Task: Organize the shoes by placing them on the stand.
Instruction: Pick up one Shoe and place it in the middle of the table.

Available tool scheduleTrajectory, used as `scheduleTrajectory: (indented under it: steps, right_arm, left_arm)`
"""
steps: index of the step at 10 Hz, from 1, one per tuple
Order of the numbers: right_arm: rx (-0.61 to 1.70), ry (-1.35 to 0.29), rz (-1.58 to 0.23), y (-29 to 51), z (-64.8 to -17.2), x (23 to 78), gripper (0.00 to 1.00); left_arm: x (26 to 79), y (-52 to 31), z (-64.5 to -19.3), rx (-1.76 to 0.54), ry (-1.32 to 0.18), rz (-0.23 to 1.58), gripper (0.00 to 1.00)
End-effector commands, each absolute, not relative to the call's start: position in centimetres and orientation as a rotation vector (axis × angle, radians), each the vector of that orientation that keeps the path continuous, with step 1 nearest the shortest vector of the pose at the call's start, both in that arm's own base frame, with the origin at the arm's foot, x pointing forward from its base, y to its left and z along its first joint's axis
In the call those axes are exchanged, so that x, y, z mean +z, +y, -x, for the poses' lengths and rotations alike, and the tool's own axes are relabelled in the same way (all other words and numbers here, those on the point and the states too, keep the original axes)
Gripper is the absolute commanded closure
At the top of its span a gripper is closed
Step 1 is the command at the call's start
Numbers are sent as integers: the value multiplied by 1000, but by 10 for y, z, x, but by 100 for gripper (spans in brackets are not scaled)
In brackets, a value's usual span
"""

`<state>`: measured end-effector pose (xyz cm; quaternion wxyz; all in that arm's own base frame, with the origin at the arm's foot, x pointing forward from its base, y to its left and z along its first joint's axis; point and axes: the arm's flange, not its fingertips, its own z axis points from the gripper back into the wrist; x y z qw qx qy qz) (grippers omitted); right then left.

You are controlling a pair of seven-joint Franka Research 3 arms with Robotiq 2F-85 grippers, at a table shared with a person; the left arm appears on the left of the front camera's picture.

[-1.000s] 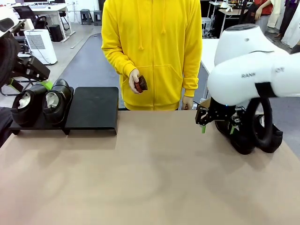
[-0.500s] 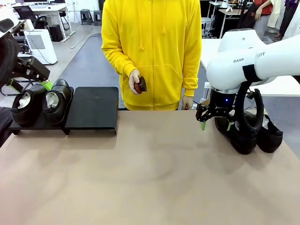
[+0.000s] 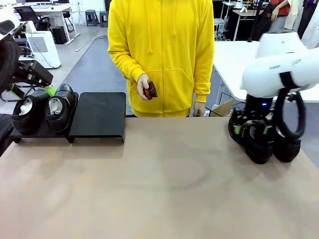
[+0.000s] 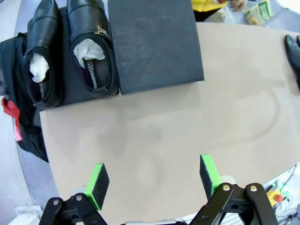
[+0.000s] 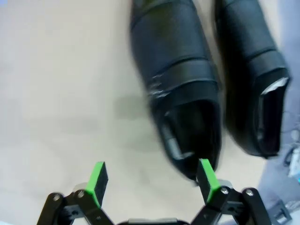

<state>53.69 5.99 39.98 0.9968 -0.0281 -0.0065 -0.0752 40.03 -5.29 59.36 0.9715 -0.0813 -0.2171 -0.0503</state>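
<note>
Two glossy black shoes [image 3: 30, 112] [image 3: 61, 108], stuffed with white paper, stand on the left platform of the low black stand [image 3: 99, 117]; its right platform is bare. Both shoes [image 4: 42, 56] [image 4: 91, 47] and the stand [image 4: 154, 42] lie far below my open left gripper [image 4: 153, 180], which hangs high at the table's left end [image 3: 35, 82]. Another pair of black shoes [image 3: 259, 145] [image 3: 287, 148] sits at the table's right. My right gripper [image 3: 250, 129] hovers open just over it. In the right wrist view the gripper [image 5: 151, 180] hangs beside the heel of the nearer shoe [image 5: 180, 84], with the second shoe [image 5: 253, 79] beyond.
A person in a yellow hoodie stands at the far edge, holding a small brown brush [image 3: 149, 90]. A black cloth with a red bit [image 4: 18, 122] lies left of the stand. The brown tabletop [image 3: 159, 184] is bare across the middle. A white table [image 3: 232, 55] stands behind on the right.
My right arm has swung to the right, and its gripper has come from beside the right-hand pair to over it. The left arm, the stand and the person have not moved.
</note>
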Motion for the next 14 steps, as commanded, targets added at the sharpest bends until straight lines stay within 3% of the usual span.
scheduleTrajectory:
  steps: [1, 5, 7, 14]
  right_arm:
    - [-76, -75, -42, 27, -526, 402, 0]
    - [160, -205, -24, 2, -534, 396, 0]
    - [180, -205, -22, 3, -535, 391, 26]
    - [127, -143, 48, -3, -547, 369, 26]
  left_arm:
    - [593, -50, -398, -118, -443, 182, 0]
    - [593, -50, -398, -118, -443, 182, 0]
    - [593, -50, -398, -118, -443, 182, 0]
    - [593, -50, -398, -118, -443, 182, 0]
